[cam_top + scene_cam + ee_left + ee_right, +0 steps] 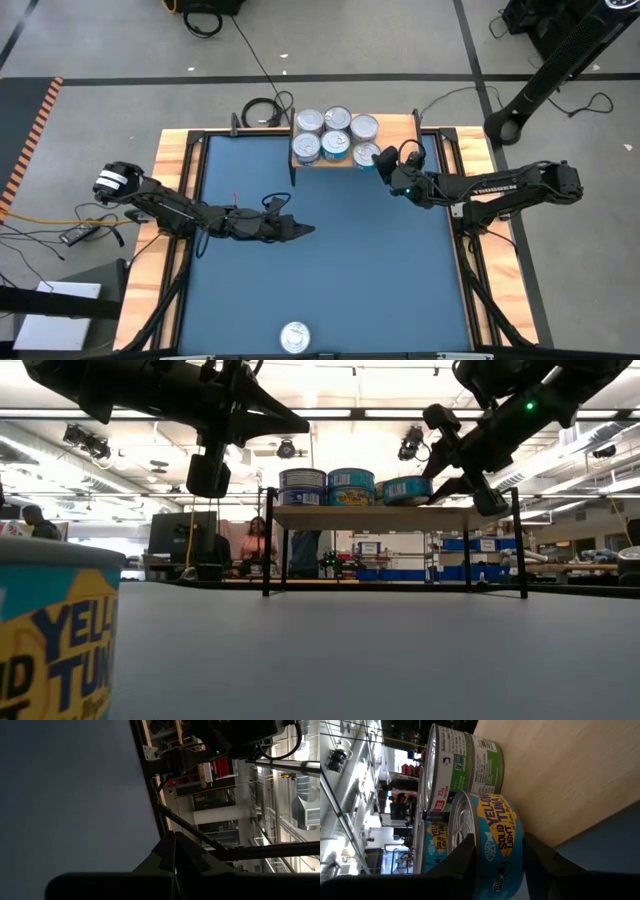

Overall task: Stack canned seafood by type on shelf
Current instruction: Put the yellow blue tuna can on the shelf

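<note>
the right gripper [378,160] grips a tin [490,845] at the shelf [400,140] front edge, other tins [335,133] just behind; left gripper [305,231] closed, mid-table.

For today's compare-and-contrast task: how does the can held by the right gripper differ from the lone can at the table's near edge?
The held can is at the shelf, clamped in the right gripper; the lone can sits free on the table. The held can has cans beside it; the lone can stands apart. Both are yellowfin tuna tins.
</note>
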Controlling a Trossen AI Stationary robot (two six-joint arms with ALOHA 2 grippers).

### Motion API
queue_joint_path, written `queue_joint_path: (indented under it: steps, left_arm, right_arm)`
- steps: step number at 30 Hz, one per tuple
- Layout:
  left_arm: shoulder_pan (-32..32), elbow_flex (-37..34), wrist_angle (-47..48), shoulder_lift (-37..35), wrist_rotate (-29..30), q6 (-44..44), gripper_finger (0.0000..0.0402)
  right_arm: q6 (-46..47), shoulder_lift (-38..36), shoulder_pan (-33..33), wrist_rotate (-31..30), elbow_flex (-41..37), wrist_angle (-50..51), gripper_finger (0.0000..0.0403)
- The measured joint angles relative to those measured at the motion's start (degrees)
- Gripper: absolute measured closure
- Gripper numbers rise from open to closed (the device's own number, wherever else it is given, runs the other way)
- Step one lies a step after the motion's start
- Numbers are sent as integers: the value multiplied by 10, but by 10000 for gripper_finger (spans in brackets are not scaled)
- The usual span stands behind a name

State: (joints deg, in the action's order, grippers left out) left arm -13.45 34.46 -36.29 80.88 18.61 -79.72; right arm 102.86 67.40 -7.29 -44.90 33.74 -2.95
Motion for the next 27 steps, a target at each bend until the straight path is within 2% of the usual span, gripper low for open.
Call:
queue_joint_path:
  steps: [11,16,23,27]
  left_arm:
    - [0,0,0,0,0,8,394]
    - [0,0,0,0,0,13,394]
    - [0,0,-1,0,0,13,394]
    - [0,0,-2,0,0,13,394]
  right_arm:
    - [-11,5,-29,32,0,-5,288]
    - [-38,29,-31,55,0,-56,285]
    - [-64,36,-38,56,0,-113,161]
    - [-74,33,-39,84,0,-135,115]
